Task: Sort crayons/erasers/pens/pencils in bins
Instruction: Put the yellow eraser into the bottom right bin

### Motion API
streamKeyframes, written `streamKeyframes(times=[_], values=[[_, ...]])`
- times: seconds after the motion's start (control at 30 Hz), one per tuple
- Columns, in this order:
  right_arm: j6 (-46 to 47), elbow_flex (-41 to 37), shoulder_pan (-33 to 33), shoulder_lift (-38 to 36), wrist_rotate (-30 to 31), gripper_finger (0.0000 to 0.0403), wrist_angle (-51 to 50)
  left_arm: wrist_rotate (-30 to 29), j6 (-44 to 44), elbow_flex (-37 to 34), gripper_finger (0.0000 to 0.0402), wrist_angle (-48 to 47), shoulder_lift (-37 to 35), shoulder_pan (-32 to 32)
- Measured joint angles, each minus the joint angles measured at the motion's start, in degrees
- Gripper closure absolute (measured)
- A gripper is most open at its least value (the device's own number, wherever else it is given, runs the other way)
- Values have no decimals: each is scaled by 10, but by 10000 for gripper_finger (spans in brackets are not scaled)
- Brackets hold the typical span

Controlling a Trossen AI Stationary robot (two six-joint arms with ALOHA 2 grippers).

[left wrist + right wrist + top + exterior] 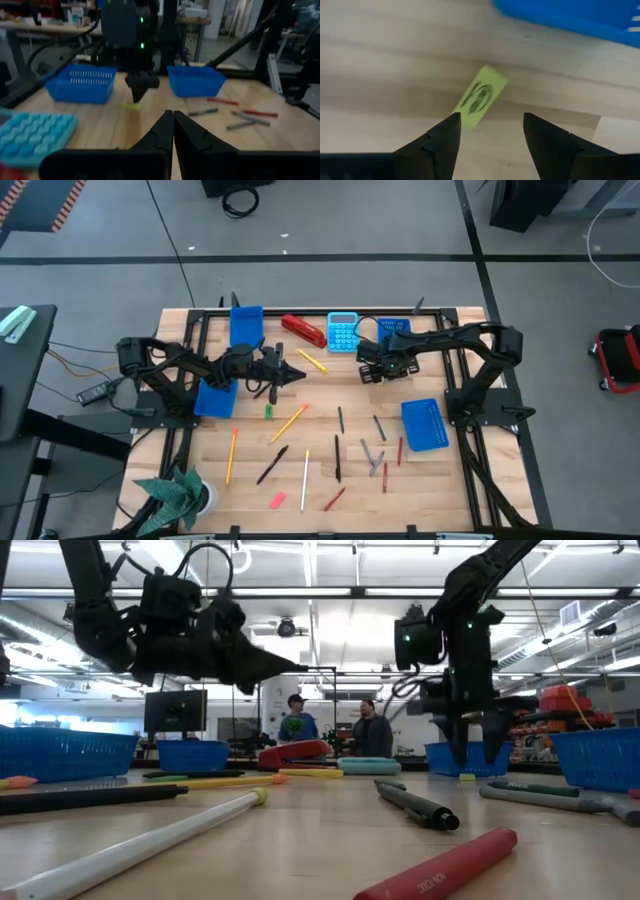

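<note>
From above I can barely make out the yellow eraser (479, 96) under my right end effector (490, 131), which hovers over it, fingers spread wide and empty, near a blue bin (392, 333). The eraser lies flat on the table (320, 480), long axis diagonal. My left end effector (290, 375) is pinched closed, empty.

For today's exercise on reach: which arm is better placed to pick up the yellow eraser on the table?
The right. Its open right gripper hangs just above the yellow eraser, beside a blue bin. The left gripper, fingers closed, is over mid-table, farther from it.
</note>
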Motion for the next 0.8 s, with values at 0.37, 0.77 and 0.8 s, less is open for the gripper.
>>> streamKeyframes(times=[0.37,0.77,0.8], values=[[60,-1,-10,2,11,192,54,1,13,-21,377,17,0,11],[121,1,8,42,5,214,54,0,16,-3,385,19,0,11],[128,0,11,42,5,217,54,0,15,-2,385,19,0,11]])
